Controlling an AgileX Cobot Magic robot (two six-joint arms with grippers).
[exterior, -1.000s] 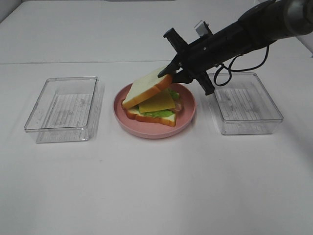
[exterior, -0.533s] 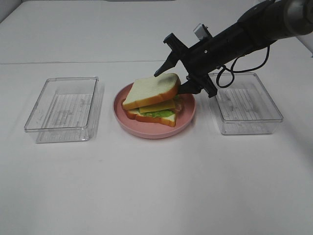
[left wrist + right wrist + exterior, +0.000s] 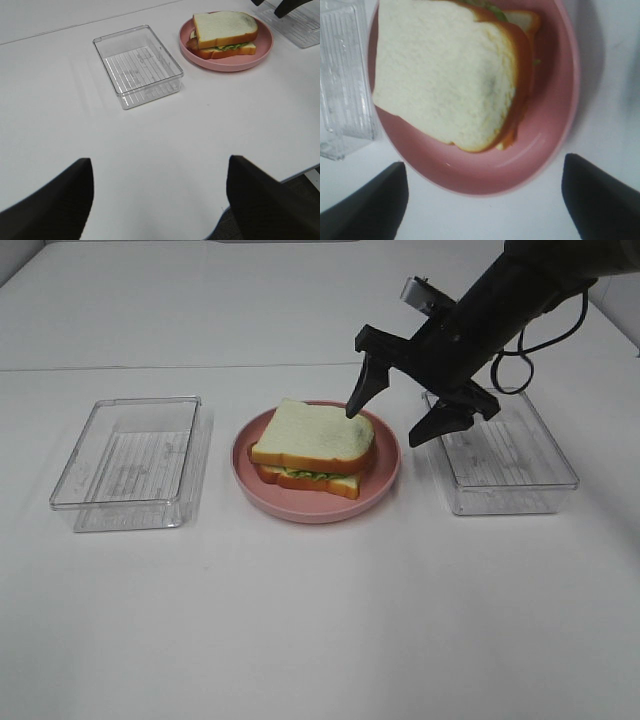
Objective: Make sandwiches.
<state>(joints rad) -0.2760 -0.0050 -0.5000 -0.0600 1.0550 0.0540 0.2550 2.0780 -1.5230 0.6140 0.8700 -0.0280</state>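
Note:
The sandwich (image 3: 313, 445) lies stacked on the round pink plate (image 3: 386, 475) in the middle of the table, top bread slice flat, green lettuce showing at its edge. It also shows in the left wrist view (image 3: 224, 34) and the right wrist view (image 3: 452, 75). My right gripper (image 3: 392, 422) is open and empty, hovering just above the plate's right side, one finger over the bread's right corner, the other over the right tray. My left gripper (image 3: 160, 192) is open and empty, well away at the table's near left side.
A clear plastic tray (image 3: 130, 462) stands left of the plate and another (image 3: 510, 455) right of it, both empty. The right arm and its cable reach in from the back right over the right tray. The table's front edge shows in the left wrist view (image 3: 300, 172).
My right gripper has let go of the top bread slice, which dropped flat onto the stack. The gripper has opened wide and moved to the right.

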